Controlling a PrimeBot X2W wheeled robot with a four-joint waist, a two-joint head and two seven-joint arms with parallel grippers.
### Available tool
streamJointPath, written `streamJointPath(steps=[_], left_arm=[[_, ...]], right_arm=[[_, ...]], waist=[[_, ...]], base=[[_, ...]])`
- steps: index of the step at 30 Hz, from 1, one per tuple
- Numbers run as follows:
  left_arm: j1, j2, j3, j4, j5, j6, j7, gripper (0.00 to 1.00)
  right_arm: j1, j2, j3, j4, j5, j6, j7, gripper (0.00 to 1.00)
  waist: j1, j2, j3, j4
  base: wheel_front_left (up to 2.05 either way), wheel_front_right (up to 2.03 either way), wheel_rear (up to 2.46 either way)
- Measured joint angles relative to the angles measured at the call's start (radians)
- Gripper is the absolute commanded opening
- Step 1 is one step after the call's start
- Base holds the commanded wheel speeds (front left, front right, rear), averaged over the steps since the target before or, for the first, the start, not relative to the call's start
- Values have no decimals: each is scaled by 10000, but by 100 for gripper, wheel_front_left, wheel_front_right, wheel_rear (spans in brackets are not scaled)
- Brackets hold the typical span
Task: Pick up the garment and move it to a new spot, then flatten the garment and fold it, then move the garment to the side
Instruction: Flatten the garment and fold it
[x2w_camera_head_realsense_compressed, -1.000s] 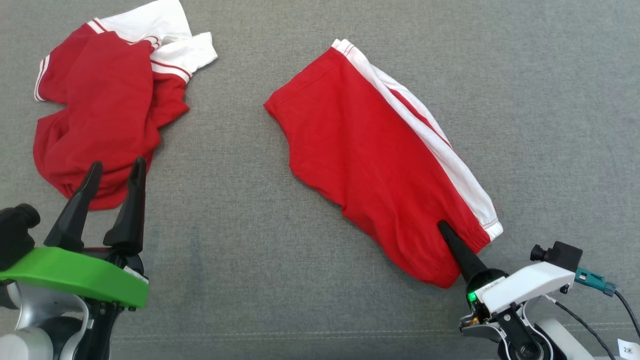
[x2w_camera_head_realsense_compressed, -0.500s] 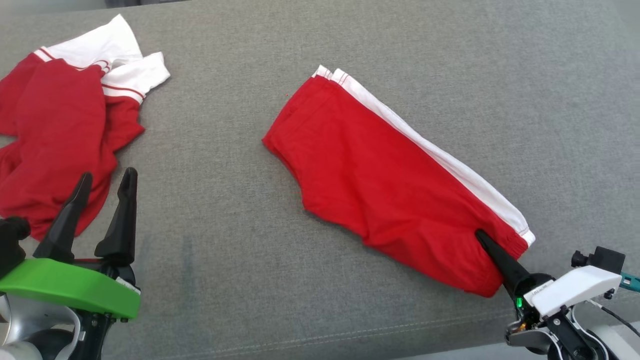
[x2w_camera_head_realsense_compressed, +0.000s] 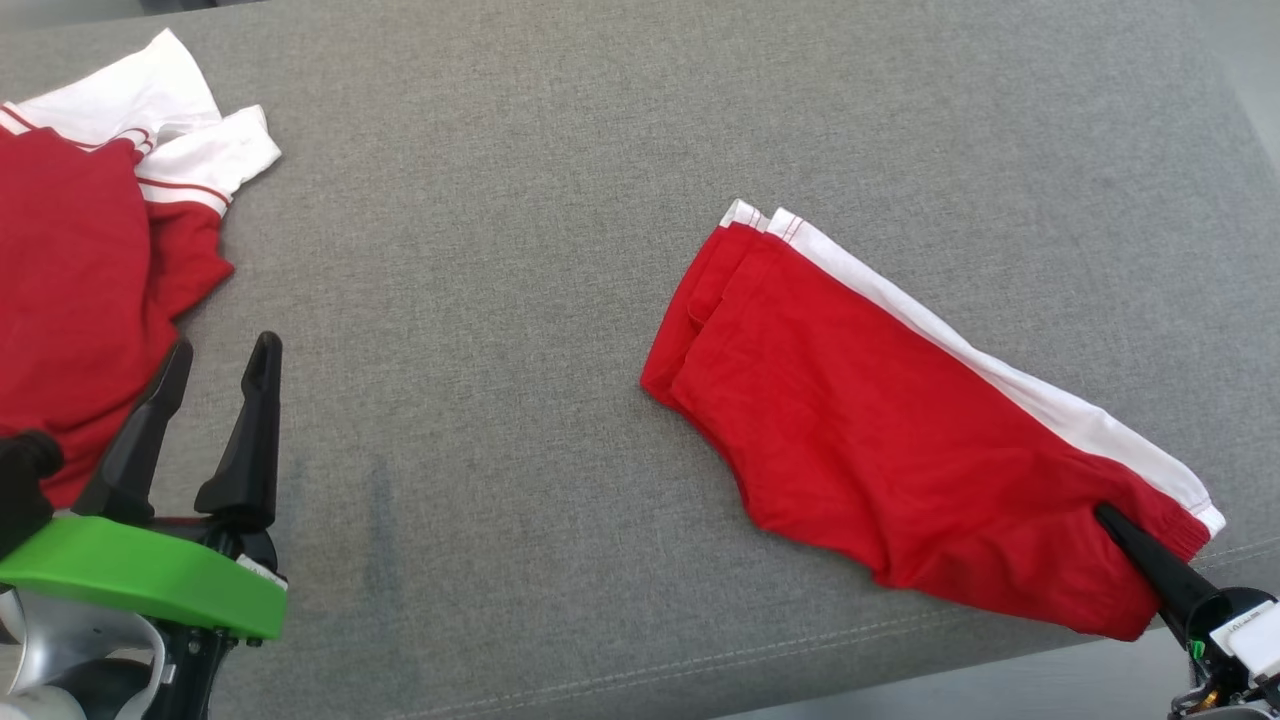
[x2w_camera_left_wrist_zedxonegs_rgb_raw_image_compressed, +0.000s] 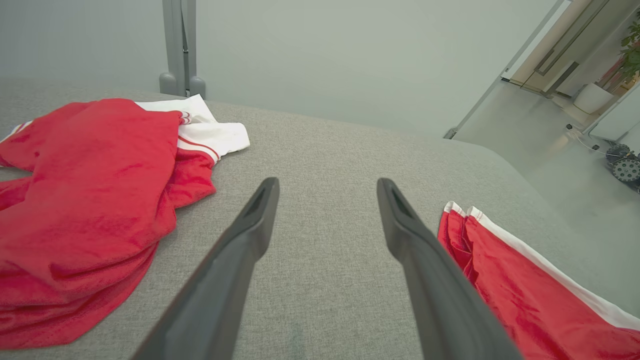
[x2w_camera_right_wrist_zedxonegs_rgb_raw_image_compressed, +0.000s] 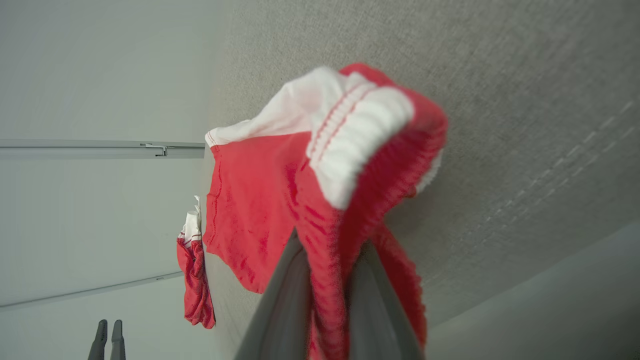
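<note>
Dark fingers of the right gripper (x2w_camera_head_realsense_compressed: 1108, 515) are clamped on the waistband of the folded red garment (x2w_camera_head_realsense_compressed: 880, 440), at the near right edge of the grey cushion (x2w_camera_head_realsense_compressed: 500, 300). The left gripper (x2w_camera_head_realsense_compressed: 224, 345) hangs spread and empty over the cushion's near left, beside a crumpled red-and-white shirt (x2w_camera_head_realsense_compressed: 70, 270).

Grey woven cloth covers the desk (x2w_camera_head_realsense_compressed: 560, 300) from edge to edge, and there's a stitched seam (x2w_camera_head_realsense_compressed: 700, 668) running along its near side. Behind the desk is a plain pale wall (x2w_camera_left_wrist_zedxonegs_rgb_raw_image_compressed: 325, 50), softly and evenly lit, with no hard shadows. At the desk's far edge stands a grey post (x2w_camera_left_wrist_zedxonegs_rgb_raw_image_compressed: 180, 45) on two rounded feet. Off the desk's right side lies smooth pale floor (x2w_camera_left_wrist_zedxonegs_rgb_raw_image_compressed: 550, 165), with a white planter (x2w_camera_left_wrist_zedxonegs_rgb_raw_image_compressed: 591, 97) carrying green leaves and a small wheeled thing (x2w_camera_left_wrist_zedxonegs_rgb_raw_image_compressed: 625, 169), both well apart from the desk.
</note>
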Motion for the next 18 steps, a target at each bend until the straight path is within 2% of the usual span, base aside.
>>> streamJointPath(steps=[6, 11, 18], left_arm=[[-15, -151, -313, 69, 0, 0, 33, 100], [-21, -171, -339, 119, 0, 0, 44, 100], [-31, -182, -537, 171, 58, 0, 209, 100]], right_arm=[[-191, 134, 290, -1501, 138, 171, 414, 0], [-524, 447, 573, -2242, 174, 157, 535, 0], [-1416, 1147, 514, -2617, 274, -694, 238, 0]], waist=[[0, 0, -49, 83], [0, 0, -144, 235], [0, 0, -300, 644]], base=[[0, 0, 0], [0, 0, 0], [0, 0, 0]])
